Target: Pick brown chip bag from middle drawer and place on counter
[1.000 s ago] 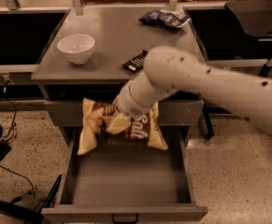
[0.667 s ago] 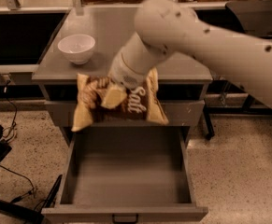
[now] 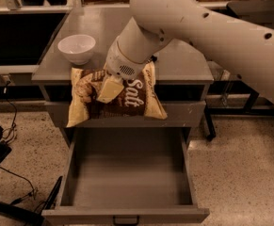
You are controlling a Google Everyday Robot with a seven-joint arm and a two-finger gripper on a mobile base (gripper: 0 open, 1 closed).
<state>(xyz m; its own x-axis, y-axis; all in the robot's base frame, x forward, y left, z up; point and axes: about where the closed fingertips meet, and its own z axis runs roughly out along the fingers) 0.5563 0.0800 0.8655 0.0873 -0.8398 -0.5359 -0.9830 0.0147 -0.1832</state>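
The arm [image 3: 212, 27] reaches down over the counter surface [image 3: 183, 60] and the open middle drawer [image 3: 127, 173], and the brown chip bag [image 3: 136, 102] hangs in the air before the counter's front edge, above the drawer's bare floor. The gripper [image 3: 109, 89] sits at the bag's upper middle, its jaws clamped on the bag. The bag looks light, soft and air-filled, with slick film and brittle contents, so a moderate pinch near the middle seems safer than a corner, where it could swing or slip.
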